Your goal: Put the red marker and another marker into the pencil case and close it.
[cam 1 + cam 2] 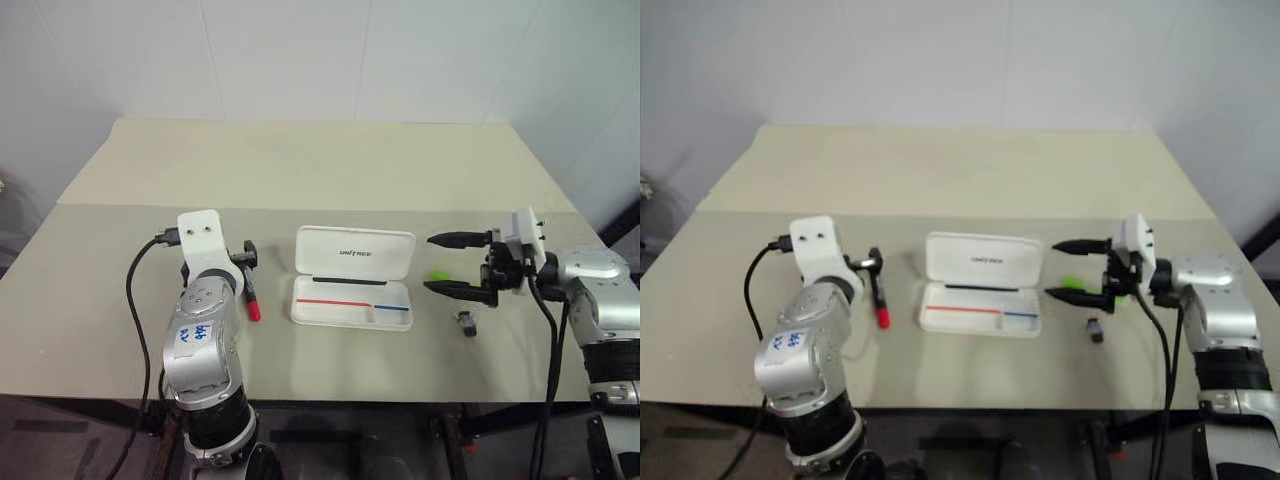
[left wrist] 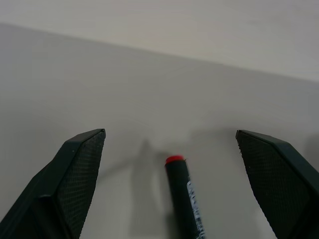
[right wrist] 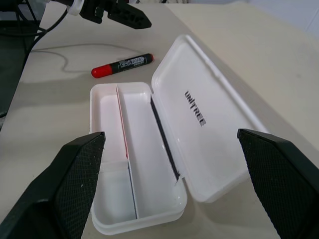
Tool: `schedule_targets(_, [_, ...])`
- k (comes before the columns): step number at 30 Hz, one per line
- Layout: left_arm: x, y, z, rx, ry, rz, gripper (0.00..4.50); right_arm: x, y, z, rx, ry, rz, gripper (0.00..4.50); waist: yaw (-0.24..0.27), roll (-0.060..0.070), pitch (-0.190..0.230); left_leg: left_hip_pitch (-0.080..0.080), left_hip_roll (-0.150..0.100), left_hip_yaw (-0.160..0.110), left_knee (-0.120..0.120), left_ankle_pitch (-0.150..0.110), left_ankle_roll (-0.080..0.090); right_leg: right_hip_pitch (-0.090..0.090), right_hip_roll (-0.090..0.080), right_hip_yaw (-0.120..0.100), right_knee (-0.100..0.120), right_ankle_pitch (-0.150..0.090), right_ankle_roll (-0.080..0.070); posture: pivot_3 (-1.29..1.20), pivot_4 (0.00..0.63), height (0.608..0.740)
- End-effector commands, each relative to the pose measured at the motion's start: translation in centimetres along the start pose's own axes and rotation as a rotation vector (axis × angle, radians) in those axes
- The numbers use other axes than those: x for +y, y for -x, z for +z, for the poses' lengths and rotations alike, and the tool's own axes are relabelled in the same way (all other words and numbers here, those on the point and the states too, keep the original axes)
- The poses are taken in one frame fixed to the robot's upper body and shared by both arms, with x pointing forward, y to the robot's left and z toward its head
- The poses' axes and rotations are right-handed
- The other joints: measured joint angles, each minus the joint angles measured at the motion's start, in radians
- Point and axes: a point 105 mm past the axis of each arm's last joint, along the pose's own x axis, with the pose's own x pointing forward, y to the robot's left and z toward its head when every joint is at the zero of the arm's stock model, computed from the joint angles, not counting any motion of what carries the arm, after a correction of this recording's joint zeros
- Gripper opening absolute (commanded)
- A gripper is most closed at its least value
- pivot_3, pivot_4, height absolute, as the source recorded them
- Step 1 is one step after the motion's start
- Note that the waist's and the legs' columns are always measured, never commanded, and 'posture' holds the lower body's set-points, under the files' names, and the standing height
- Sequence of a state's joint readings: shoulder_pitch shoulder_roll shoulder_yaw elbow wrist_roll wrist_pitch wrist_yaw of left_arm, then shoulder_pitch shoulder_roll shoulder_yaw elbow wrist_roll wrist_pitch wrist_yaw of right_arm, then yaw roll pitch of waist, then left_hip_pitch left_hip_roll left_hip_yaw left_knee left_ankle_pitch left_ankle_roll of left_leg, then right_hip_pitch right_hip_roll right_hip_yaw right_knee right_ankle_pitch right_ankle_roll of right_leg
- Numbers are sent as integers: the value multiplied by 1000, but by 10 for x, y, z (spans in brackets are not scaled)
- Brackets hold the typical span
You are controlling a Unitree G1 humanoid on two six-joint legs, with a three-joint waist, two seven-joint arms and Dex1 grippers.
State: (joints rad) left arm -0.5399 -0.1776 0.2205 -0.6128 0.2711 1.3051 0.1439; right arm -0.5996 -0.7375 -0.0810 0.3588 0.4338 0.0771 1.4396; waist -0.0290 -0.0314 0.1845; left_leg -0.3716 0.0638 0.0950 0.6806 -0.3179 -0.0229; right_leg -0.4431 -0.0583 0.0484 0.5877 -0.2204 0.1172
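Here a small dark object [image 1: 467, 323] lies beside the right hand [image 1: 446, 264]; both hands gape empty.

open pencil case [image 3: 149, 159], red marker [image 3: 122, 65] beside — apart

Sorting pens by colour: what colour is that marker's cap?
Red, on the red marker; clearest in the right wrist view.
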Motion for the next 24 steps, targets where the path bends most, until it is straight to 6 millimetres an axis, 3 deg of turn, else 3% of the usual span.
schedule_targets(1, [-9,1,-5,32,46,-28,4447,-4,0,8,-8,51,-6,4500,0,0,0,0,0,0,0,0,0,0,0,0,0,0,0,0,150,740])
schedule_targets(10, [-3,-4,-30,186,67,-21,4447,-7,1,4,8,56,-23,4500,0,0,0,0,0,0,0,0,-1,0,0,0,0,0,0,0,150,740])
schedule_targets(24, [-5,-12,-42,293,-48,-79,4447,-7,-2,1,6,61,-37,4500,-1,0,0,1,0,0,0,0,-1,0,0,0,0,0,0,0,150,740])
